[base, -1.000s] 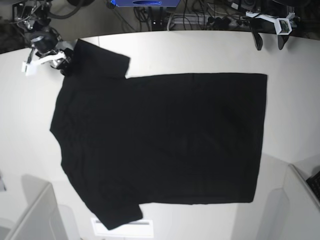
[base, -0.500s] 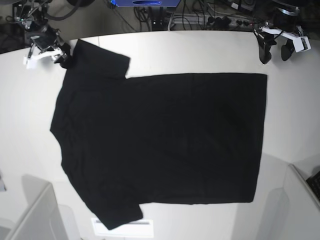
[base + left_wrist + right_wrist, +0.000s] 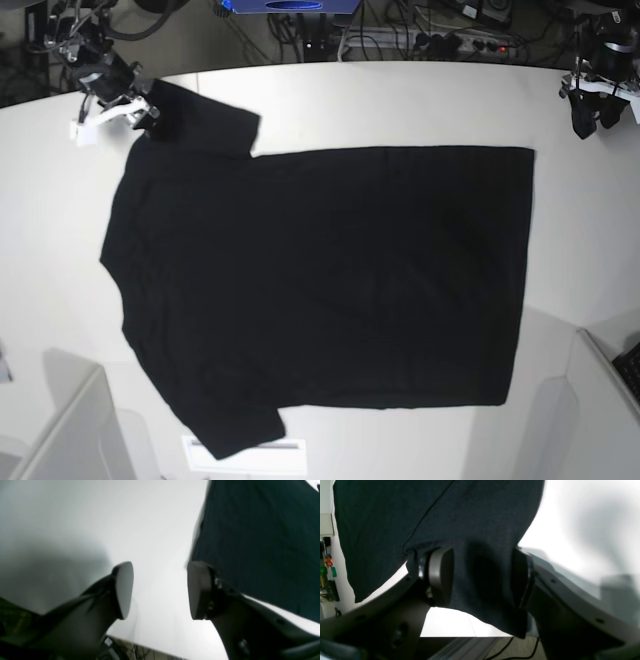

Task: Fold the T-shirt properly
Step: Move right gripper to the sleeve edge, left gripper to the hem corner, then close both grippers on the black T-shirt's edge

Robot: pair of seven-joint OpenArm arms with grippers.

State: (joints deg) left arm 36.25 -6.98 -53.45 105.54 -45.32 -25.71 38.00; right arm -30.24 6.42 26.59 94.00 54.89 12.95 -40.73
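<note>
The black T-shirt (image 3: 320,280) lies spread flat on the white table (image 3: 400,100), plain side up, sleeves toward the left. My right gripper (image 3: 148,117) is at the far-left sleeve. In the right wrist view it (image 3: 480,580) stands open, with the sleeve cloth (image 3: 475,530) lying between and under its two pads. My left gripper (image 3: 592,122) hovers off the shirt's far-right corner. The left wrist view shows it (image 3: 160,590) open over bare table, the shirt's edge (image 3: 262,542) just right of one finger.
Cables and a power strip (image 3: 430,40) run behind the table's back edge. Grey box-like structures stand at the front left (image 3: 60,430) and front right (image 3: 600,400). A white label (image 3: 250,455) lies by the lower sleeve.
My left gripper has swung rightward, away from the shirt's far corner. My right gripper has shifted right onto the upper sleeve. The shirt itself has not moved.
</note>
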